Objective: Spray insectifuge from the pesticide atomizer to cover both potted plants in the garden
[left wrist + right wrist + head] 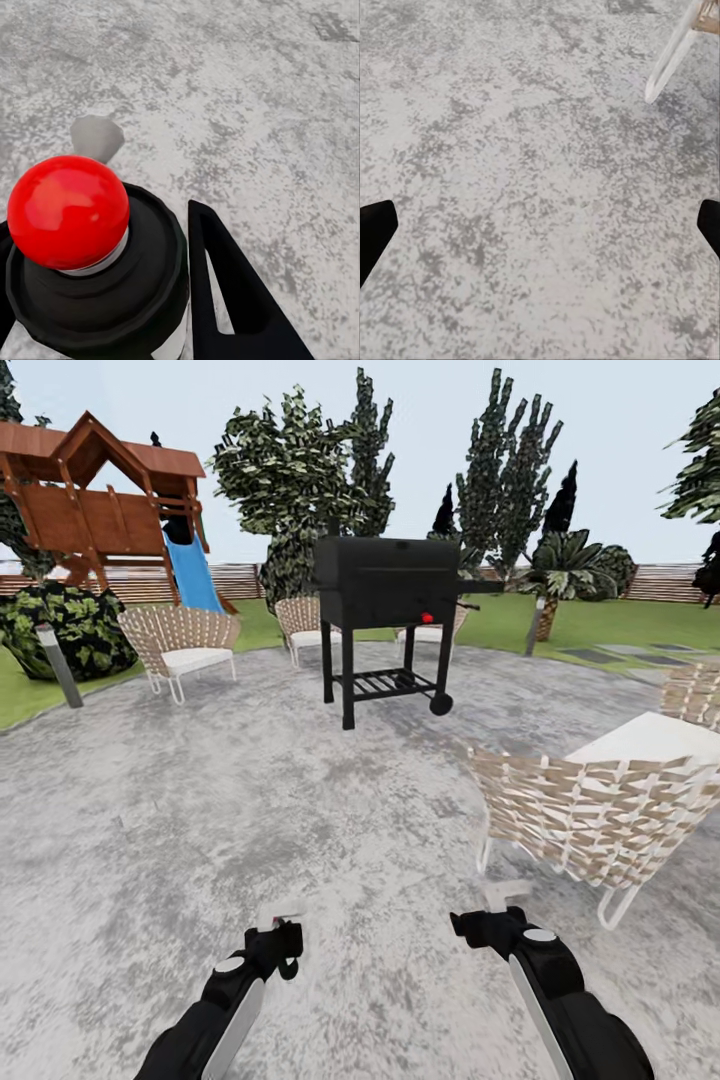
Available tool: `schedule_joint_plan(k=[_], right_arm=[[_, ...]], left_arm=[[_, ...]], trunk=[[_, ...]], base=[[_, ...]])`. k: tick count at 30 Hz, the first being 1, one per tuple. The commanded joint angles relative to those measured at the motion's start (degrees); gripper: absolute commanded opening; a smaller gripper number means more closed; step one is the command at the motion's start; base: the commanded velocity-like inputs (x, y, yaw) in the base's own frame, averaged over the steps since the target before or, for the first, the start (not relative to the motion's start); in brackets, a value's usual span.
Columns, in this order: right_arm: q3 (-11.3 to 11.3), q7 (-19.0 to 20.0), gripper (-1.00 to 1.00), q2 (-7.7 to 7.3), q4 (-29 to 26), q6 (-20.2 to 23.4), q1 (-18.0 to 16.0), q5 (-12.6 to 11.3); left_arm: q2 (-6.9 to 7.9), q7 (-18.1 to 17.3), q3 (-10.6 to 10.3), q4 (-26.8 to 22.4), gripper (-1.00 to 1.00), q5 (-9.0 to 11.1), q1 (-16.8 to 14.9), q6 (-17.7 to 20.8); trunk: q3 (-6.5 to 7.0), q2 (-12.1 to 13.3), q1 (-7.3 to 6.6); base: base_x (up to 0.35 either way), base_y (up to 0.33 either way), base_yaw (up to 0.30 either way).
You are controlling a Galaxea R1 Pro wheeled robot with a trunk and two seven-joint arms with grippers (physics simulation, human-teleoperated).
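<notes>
In the left wrist view the pesticide atomizer (pixel 90 255), a dark body with a round red top, sits between two black fingers (pixel 225 300) of my left gripper (pixel 101 225), which is shut on it. In the head view my left gripper (pixel 280 938) hovers low over the grey paved patio (pixel 200 830) of the garden, with a pale piece of the atomizer (pixel 281 911) showing at its tip. To its right, my right gripper (pixel 490 920) is open and empty, its black fingertips (pixel 375 232) spread wide above bare paving. The potted plants are out of view.
A black barbecue grill (pixel 395 585) stands ahead at the patio's centre. Wicker chairs stand at the left (pixel 180 640), behind the grill (pixel 305 625) and close on the right (pixel 590 810) with a white seat cushion. A grey bollard lamp (pixel 60 665), a wooden playset (pixel 100 500) and lawn lie beyond.
</notes>
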Motion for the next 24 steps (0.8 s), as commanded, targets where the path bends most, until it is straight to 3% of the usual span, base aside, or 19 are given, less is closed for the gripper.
schedule_joint_plan(k=[1, 24], right_arm=[[0.0, 0.01, 1.0, 0.0, -0.02, -0.01, 0.01, 0.0], [-0.01, 0.38, 1.0, 0.0, 0.29, -0.01, 0.02, 0.0]], left_arm=[[0.0, -0.01, -0.02, -0.01, -1.0, 0.0, 0.0, 0.0], [-0.05, -0.03, 0.03, -0.01, -1.0, 0.29, 0.0, 0.01]], trunk=[[0.0, -0.01, -0.01], [-0.83, -0.01, -0.01]], base=[[0.321, 0.006, 0.029], [0.322, 0.09, 0.001]])
